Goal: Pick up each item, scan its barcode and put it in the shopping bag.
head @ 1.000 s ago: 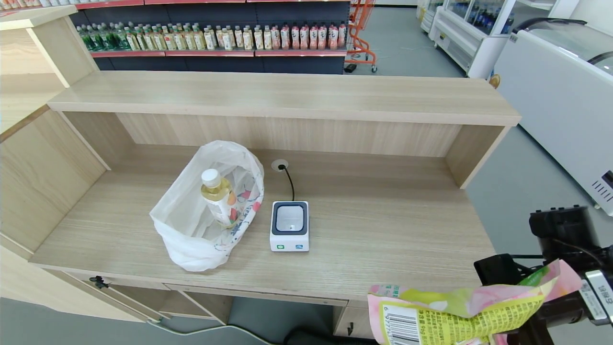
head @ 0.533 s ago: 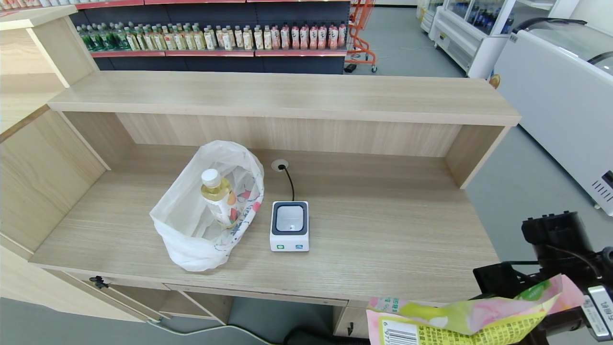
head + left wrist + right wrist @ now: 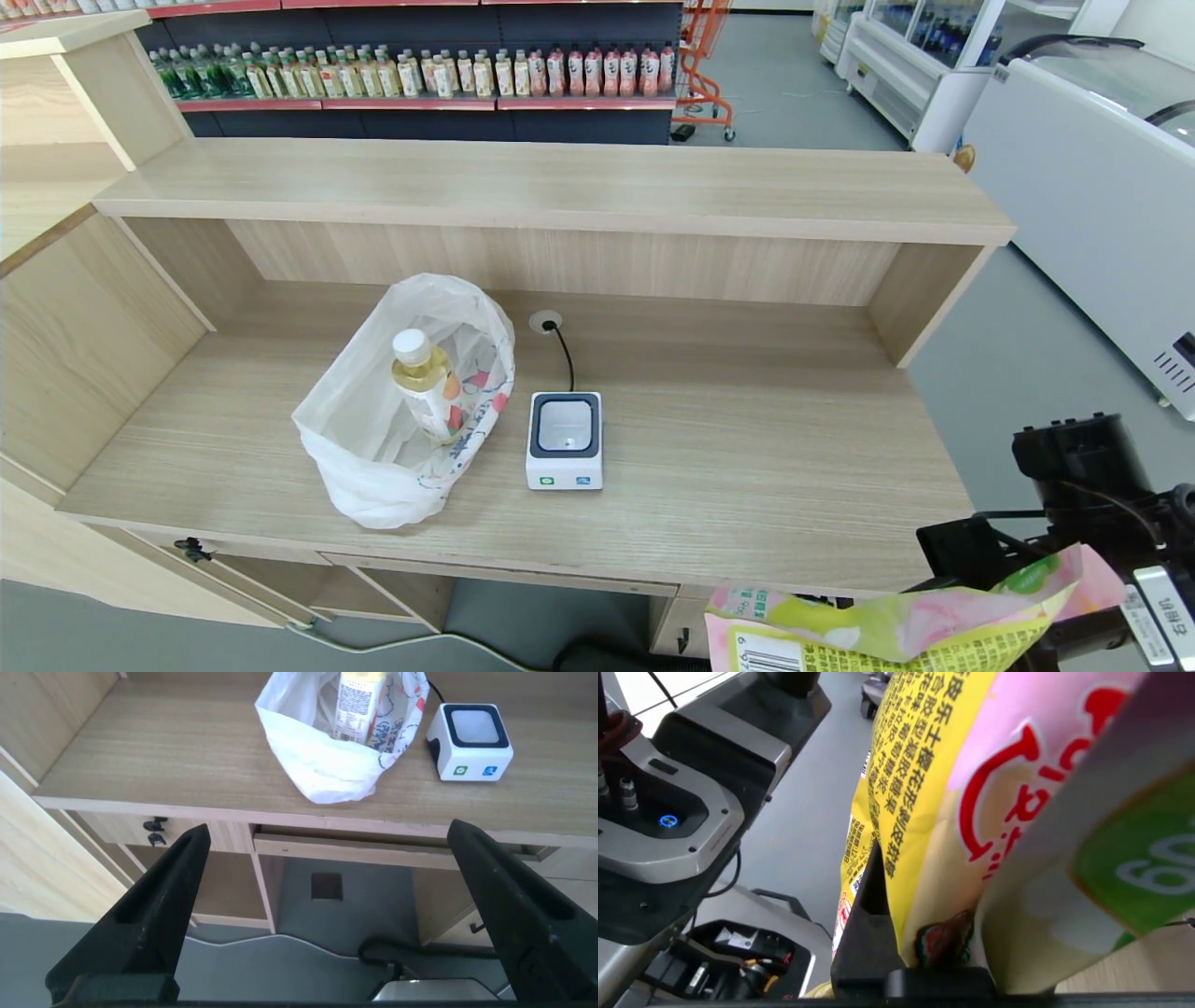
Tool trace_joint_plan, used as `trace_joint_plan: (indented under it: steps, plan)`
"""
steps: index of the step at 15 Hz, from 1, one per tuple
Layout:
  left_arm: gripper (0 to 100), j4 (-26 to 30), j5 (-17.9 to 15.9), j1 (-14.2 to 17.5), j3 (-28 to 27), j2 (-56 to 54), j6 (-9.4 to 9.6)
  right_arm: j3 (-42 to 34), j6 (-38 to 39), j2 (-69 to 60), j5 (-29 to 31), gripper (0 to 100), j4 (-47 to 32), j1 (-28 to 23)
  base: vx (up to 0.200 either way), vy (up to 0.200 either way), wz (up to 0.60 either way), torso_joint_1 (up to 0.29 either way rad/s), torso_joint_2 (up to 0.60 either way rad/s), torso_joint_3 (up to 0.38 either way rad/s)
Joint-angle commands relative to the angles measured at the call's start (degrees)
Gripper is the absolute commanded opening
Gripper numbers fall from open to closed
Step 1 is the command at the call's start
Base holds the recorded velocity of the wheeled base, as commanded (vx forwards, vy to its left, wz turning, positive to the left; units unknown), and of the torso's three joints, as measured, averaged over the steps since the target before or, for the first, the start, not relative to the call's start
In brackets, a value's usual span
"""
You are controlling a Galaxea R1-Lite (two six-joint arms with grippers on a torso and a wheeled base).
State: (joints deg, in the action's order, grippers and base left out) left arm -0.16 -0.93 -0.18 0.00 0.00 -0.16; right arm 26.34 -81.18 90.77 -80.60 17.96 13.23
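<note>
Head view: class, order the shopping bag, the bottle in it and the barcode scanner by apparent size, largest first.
1. shopping bag
2. barcode scanner and bottle: alike; the bag hides the bottle's base, so unranked.

**A shop's checkout**

The place is a grocery shop. A pale wooden checkout counter (image 3: 747, 448) carries a corded barcode scanner (image 3: 564, 439) and a plastic shopping bag (image 3: 373, 467). Behind it, a long shelf (image 3: 420, 75) is lined with rows of bottled drinks. An orange wheeled rack (image 3: 702, 56) stands beside the shelf, and a white chest freezer (image 3: 1092, 168) flanks the aisle.
</note>
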Motion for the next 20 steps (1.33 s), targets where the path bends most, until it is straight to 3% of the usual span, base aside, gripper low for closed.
trace_joint_plan:
  steps: [1, 20]
  plan:
    - [100, -0.02, -0.04, 0.01, 0.00, 0.09, -0.02, 0.02, -0.03, 0.02, 0.01, 0, 0.06, 0.04, 0.000, 0.000, 0.00, 0.000, 0.00, 0.000]
    - [100, -0.02, -0.04, 0.01, 0.00, 0.09, -0.02, 0.11, -1.53, -2.18, 2.65, 0, -4.51, 1.10, 0.000, 0.000, 0.00, 0.000, 0.00, 0.000]
